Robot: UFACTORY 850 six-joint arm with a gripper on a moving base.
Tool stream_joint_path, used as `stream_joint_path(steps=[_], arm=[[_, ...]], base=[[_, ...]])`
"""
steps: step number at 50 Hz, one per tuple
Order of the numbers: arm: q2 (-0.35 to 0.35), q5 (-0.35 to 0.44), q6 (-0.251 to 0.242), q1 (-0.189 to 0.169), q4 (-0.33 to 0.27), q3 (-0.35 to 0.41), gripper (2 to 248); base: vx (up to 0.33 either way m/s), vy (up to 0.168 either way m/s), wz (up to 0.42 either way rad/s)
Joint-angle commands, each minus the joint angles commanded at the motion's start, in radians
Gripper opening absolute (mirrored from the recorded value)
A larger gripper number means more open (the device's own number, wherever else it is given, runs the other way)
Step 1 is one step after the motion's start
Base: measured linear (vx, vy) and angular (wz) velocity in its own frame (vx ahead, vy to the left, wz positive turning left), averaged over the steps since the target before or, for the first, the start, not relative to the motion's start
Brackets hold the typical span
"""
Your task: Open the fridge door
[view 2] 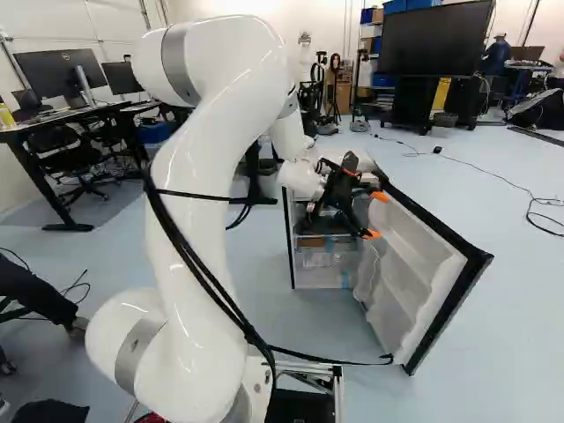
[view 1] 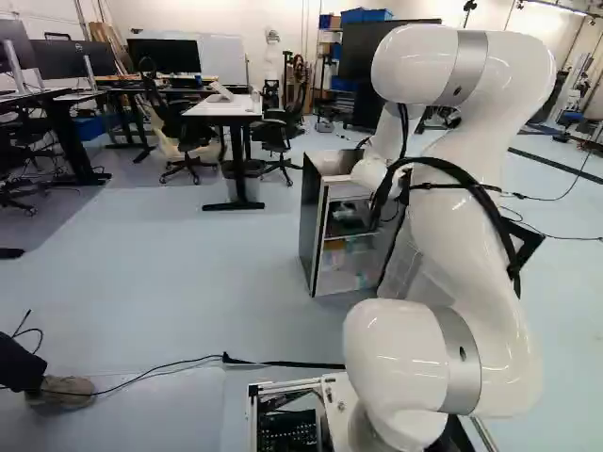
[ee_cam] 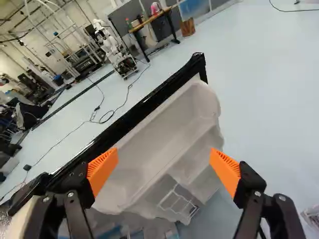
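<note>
In the left base view the fridge stands on the floor with its shelves showing, the arm partly in front of it and a white-topped desk beyond it. In the right base view the fridge's door is swung wide, and the gripper is at the fridge's opening, near the door's inner side; a big dark screen stands well beyond the fridge. In the wrist view the fingers are spread wide with nothing gripped, the fridge's door ahead and partly between their orange pads.
</note>
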Motion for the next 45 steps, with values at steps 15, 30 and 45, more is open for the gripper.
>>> stream_joint_path(steps=[15,30,45], arm=[[0.054,-0.006,0.0,-0.004,-0.14,0.084,247],[0.11,-0.039,0.0,-0.008,-0.281,0.166,247],[0.168,-0.091,0.0,-0.013,-0.421,0.246,247]], base=[[0.0,0.0,0.0],[0.0,0.0,0.0],[0.0,0.0,0.0]])
